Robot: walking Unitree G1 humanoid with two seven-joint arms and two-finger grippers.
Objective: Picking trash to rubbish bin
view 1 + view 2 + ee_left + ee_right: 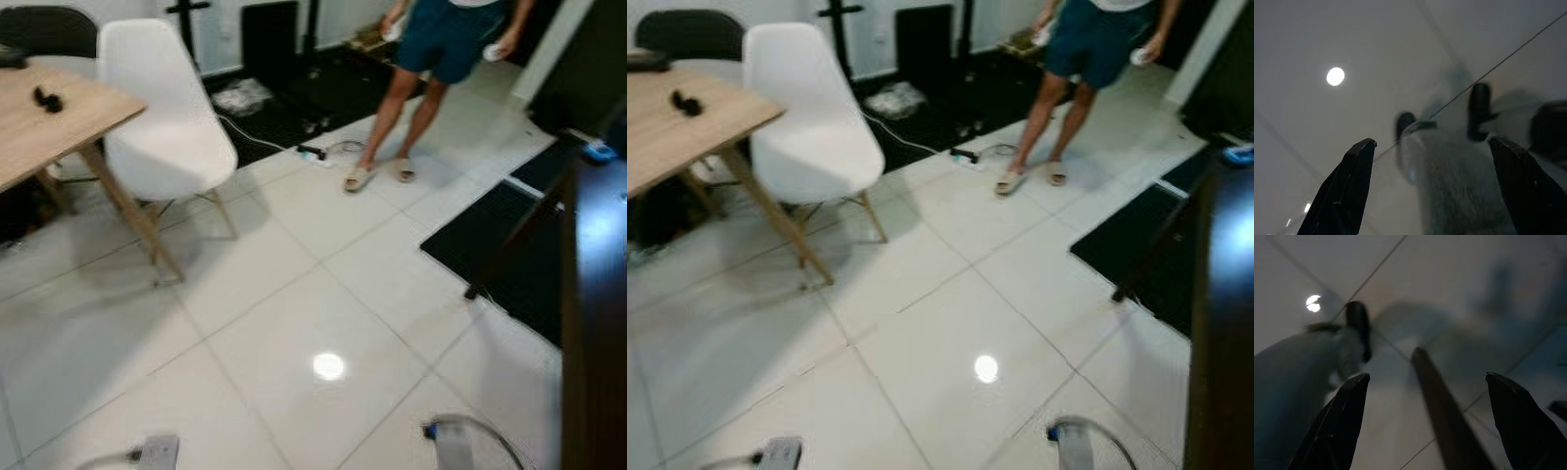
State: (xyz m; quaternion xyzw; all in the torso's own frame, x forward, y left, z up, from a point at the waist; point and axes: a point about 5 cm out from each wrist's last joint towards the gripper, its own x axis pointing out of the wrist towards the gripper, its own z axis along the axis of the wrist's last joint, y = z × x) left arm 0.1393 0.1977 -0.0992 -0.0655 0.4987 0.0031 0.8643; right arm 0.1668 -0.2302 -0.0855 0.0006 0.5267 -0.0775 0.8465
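No trash and no bin can be picked out with any certainty. The pictures are blurry. There is a pale crumpled heap (242, 95) on the dark mat (294, 98) far back by the wall, but I cannot tell what it is.

The left gripper (1432, 161) hangs high over the white tile floor (294, 323). Its two black fingers (1347, 191) are spread wide apart and hold nothing. The right gripper (1425, 396) hangs high over the floor too. Its fingers (1339, 421) are also spread wide and hold nothing. From the head camera, only the silver ends of the two arms peek in at the bottom, the left arm (157, 452) and the right arm (453, 443).

A bright round spot of light (328, 366) shines on the tiles between the arms.

On the robot's left stands a wooden table (49, 127) with a small black thing (47, 99) on top. A white chair (162, 117) stands just beside the table. A black chair (47, 29) is behind it.

Far ahead a person (441, 59) in blue shorts and sandals stands on the tiles, holding something white in each hand. A cable and a plug strip (313, 153) lie on the floor near the person's feet.

On the robot's right is a dark piece of furniture (593, 313), and another dark mat (509, 255) lies on the floor next to it.
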